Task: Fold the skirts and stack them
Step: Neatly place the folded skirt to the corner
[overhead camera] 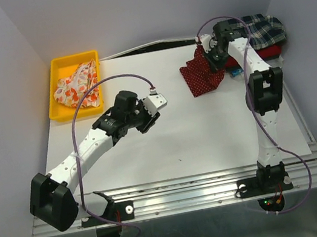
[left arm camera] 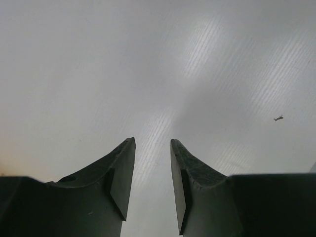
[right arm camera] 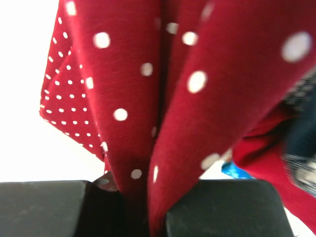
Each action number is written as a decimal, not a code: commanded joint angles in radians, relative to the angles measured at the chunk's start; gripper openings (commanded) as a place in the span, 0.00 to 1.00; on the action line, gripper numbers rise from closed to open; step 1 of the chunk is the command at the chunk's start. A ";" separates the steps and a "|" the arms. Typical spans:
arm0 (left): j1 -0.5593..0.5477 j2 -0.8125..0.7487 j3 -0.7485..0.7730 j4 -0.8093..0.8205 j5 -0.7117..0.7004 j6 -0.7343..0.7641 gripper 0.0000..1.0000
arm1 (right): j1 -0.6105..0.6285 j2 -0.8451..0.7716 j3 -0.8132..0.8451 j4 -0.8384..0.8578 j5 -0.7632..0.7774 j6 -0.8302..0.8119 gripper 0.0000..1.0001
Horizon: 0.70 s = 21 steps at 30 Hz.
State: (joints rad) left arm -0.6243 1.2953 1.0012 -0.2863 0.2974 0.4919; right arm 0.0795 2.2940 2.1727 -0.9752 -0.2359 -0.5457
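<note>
My right gripper (overhead camera: pixel 214 57) (right arm camera: pixel 143 192) is shut on a fold of the dark red skirt with white dots (overhead camera: pixel 201 75) (right arm camera: pixel 123 74), which hangs from the jaws down to the table at the back right. Just to the right of it, the plaid skirt (overhead camera: pixel 262 29) (right arm camera: pixel 302 133) lies on top of the plain red skirt (overhead camera: pixel 270 53) (right arm camera: pixel 261 153). The cream skirt with orange-red blobs (overhead camera: pixel 76 87) lies crumpled in a yellow tray (overhead camera: pixel 61 114) at the back left. My left gripper (overhead camera: pixel 153 114) (left arm camera: pixel 152 144) hovers open over bare table near the middle, with nothing between its fingers.
A small blue object (overhead camera: pixel 234 72) (right arm camera: pixel 234 170) peeks out beside the red pile. The white table (overhead camera: pixel 181 145) ends at grey walls on the left, back and right. A metal rail runs along the near edge by the arm bases.
</note>
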 commanded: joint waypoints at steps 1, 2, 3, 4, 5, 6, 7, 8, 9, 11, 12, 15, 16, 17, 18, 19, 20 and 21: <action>0.000 -0.013 0.050 -0.007 0.039 -0.004 0.45 | -0.006 -0.031 0.180 0.030 0.012 -0.002 0.01; -0.002 -0.016 0.048 -0.017 0.036 -0.001 0.45 | -0.006 -0.034 0.221 0.029 0.014 -0.008 0.01; 0.000 -0.019 0.047 -0.020 0.032 0.000 0.45 | -0.017 -0.048 0.234 0.030 0.004 -0.011 0.01; -0.002 -0.024 0.045 -0.027 0.031 0.005 0.45 | -0.017 -0.059 0.240 0.035 0.003 -0.017 0.01; -0.002 -0.025 0.042 -0.030 0.026 0.011 0.45 | -0.017 -0.070 0.239 0.053 0.003 -0.028 0.01; -0.002 -0.027 0.042 -0.033 0.025 0.013 0.45 | -0.017 -0.096 0.227 0.064 0.004 -0.034 0.01; -0.002 -0.027 0.043 -0.039 0.023 0.016 0.45 | -0.027 -0.108 0.219 0.076 0.004 -0.039 0.01; 0.000 -0.027 0.042 -0.040 0.023 0.017 0.45 | -0.036 -0.119 0.213 0.101 0.004 -0.043 0.01; -0.002 -0.027 0.043 -0.042 0.022 0.019 0.45 | -0.037 -0.126 0.210 0.112 0.004 -0.043 0.01; -0.002 -0.024 0.047 -0.044 0.022 0.017 0.45 | -0.049 -0.128 0.229 0.127 0.003 -0.043 0.01; -0.002 -0.024 0.045 -0.044 0.022 0.017 0.45 | -0.059 -0.123 0.243 0.127 0.006 -0.043 0.01; -0.002 -0.021 0.042 -0.045 0.022 0.014 0.45 | -0.090 -0.100 0.305 0.132 0.001 -0.031 0.01; -0.002 -0.021 0.042 -0.047 0.023 0.014 0.45 | -0.099 -0.096 0.315 0.138 0.000 -0.030 0.01; -0.002 -0.022 0.039 -0.048 0.023 0.014 0.45 | -0.116 -0.094 0.325 0.144 -0.002 -0.027 0.01; 0.000 -0.022 0.034 -0.048 0.023 0.014 0.45 | -0.125 -0.094 0.335 0.159 -0.011 -0.016 0.01; 0.000 -0.022 0.031 -0.048 0.023 0.014 0.45 | -0.126 -0.096 0.337 0.170 -0.016 -0.011 0.01; 0.000 -0.021 0.030 -0.050 0.023 0.013 0.45 | -0.141 -0.099 0.338 0.193 -0.019 -0.004 0.01; -0.002 -0.021 0.027 -0.051 0.023 0.014 0.45 | -0.156 -0.105 0.341 0.204 -0.023 0.019 0.01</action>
State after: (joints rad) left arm -0.6243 1.2961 1.0050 -0.3344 0.3088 0.4995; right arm -0.0349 2.2299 2.4466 -0.9009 -0.2356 -0.5697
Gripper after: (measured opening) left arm 0.457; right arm 0.112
